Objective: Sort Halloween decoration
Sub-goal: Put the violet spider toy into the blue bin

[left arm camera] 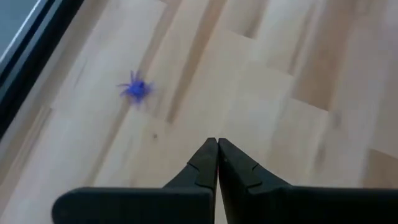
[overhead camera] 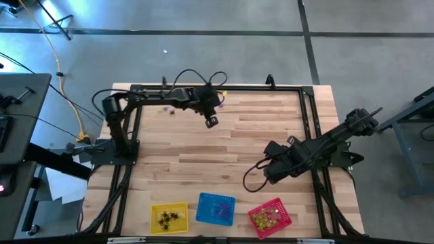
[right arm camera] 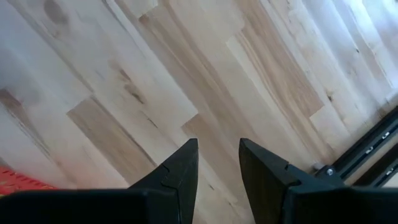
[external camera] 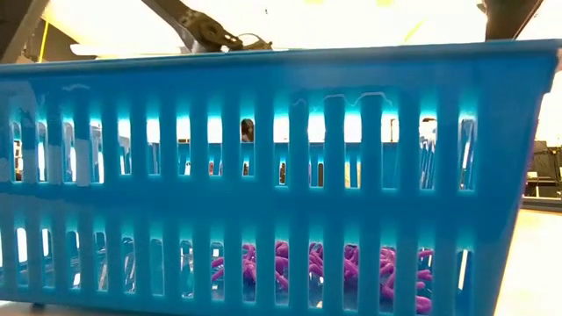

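The decorations are tiny spiky trinkets. One purple trinket lies loose on the wood ahead of my left gripper, which is shut and hangs above the table without touching it. In the high view my left gripper is over the table's far middle, and a few loose trinkets lie to its left near the far edge. Purple trinkets lie in the blue basket, black ones in the yellow basket, and yellow-green ones in the red basket. My right gripper is open over bare wood, right of centre.
The three baskets stand in a row along the near edge, and the blue basket's wall fills the low view. A black metal frame runs around the table. The red basket's corner shows beside my right gripper. Bare wood lies between the arms.
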Controlling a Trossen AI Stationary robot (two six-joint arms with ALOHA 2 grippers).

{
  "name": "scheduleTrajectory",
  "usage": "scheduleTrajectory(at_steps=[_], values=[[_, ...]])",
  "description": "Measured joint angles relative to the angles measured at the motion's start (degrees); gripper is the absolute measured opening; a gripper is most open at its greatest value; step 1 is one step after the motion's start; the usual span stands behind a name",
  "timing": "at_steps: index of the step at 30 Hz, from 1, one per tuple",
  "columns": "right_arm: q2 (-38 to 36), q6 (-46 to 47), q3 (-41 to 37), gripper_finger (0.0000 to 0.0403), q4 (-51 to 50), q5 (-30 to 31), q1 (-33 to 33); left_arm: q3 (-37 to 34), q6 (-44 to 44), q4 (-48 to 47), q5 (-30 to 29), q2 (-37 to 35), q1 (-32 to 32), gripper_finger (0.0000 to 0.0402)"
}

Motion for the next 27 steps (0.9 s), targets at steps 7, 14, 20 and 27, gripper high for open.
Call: scheduleTrajectory(at_steps=[7,14,20,27], values=[[0.0,-1.8,0.0,0.0112,0.0,-0.2,-1.8,12.0,5.3,-6.9,-0.5,10.3,1.4,0.0001],[0.0,-2.5,0.0,0.0112,-0.1,-0.6,-1.9,18.0,10.6,-10.3,-3.5,15.3,2.0,0.0037],[0.0,-2.8,0.0,0.0112,0.0,-1.1,-1.9,18.4,16.3,-10.7,-4.9,15.4,2.0,0.0088],[0.0,-2.8,0.0,0.0112,0.1,-1.1,-2.2,18.4,20.5,-10.4,-5.0,15.4,2.2,0.0143]])
